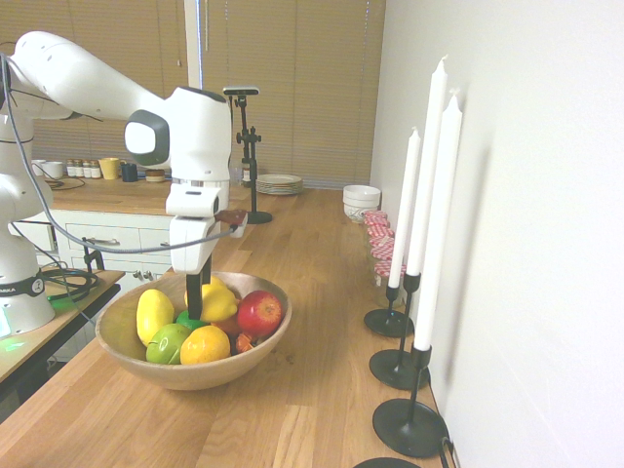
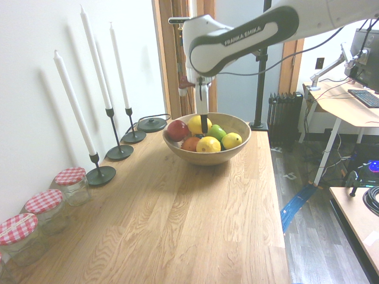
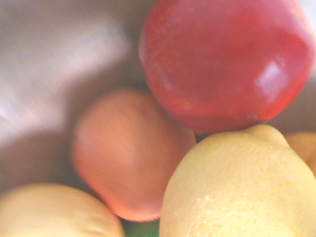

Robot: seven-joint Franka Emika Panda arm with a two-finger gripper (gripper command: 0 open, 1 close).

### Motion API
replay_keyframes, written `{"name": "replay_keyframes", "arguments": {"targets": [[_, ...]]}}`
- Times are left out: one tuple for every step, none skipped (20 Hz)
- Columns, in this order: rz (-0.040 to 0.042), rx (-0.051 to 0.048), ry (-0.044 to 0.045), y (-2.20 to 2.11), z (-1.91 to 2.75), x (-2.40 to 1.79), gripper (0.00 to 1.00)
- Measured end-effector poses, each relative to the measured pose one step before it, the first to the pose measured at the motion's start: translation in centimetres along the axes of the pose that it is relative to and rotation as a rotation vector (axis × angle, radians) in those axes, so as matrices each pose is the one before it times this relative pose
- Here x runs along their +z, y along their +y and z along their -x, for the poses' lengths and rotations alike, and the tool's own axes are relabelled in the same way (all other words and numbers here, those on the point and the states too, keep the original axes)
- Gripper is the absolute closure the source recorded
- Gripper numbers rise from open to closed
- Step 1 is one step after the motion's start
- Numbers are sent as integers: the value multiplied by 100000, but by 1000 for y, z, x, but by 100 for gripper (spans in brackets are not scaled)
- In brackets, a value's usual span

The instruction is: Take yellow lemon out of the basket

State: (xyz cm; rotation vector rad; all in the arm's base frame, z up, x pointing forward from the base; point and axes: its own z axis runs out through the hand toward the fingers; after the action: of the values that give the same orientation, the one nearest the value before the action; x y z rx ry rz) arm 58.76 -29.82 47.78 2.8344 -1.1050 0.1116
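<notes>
While gripper (image 1: pixel 201 295) clamps yellow lemon (image 1: pixel 218 301), basket (image 1: pixel 122 349) holds other fruit.

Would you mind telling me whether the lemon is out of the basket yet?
Not yet. The lemon sits raised between the fingers, but still within the basket's rim, above the other fruit.

Yellow lemon (image 1: pixel 218 301): plump, bright, evenly coloured, raised slightly above the other fruit near the bowl's middle, pressed close beside a red apple (image 1: pixel 259 313). Basket (image 1: pixel 127 356): wide, round, shallow, light brown wood, smooth-rimmed, upright on the wooden counter (image 1: pixel 292 409), holding mixed fruit.
</notes>
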Motion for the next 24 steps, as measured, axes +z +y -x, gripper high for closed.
{"name": "replay_keyframes", "arguments": {"targets": [[-1860, 1621, 1986, -633, 410, -1743, 100], [-1807, 1709, 1698, -747, 473, -1657, 100], [-1596, 1729, 1545, -885, 514, -1516, 100], [-1381, 1869, 1374, -1052, 565, -1361, 100], [-1384, 1840, 1018, -1247, 664, -1038, 100], [-1146, 1346, 587, -1422, 799, -731, 100], [-784, 1145, 345, -1608, 921, -457, 100], [-383, 875, 307, -1868, 1121, -270, 100], [-509, 981, 108, -1930, 1226, -78, 100], [-584, 1309, -47, -2055, 1402, 69, 100], [-689, 1191, -192, -1854, 1337, 176, 100], [-693, 1157, -45, -1631, 1179, 330, 100], [-386, 1123, -5, -1473, 1122, 463, 100], [-51, 907, 37, -1186, 911, 622, 100], [360, 767, 154, -985, 743, 791, 100], [450, 607, -217, -910, 713, 953, 100], [353, 399, -318, -934, 763, 1034, 100], [578, 328, -299, -872, 739, 1132, 100], [347, 136, -290, -886, 775, 1137, 100], [331, 128, -407, -894, 845, 1173, 100], [347, -87, -519, -853, 869, 1122, 100], [235, -62, -573, -822, 883, 1040, 100], [464, 103, -634, -700, 824, 964, 100], [385, 123, -509, -618, 723, 792, 100]]}}
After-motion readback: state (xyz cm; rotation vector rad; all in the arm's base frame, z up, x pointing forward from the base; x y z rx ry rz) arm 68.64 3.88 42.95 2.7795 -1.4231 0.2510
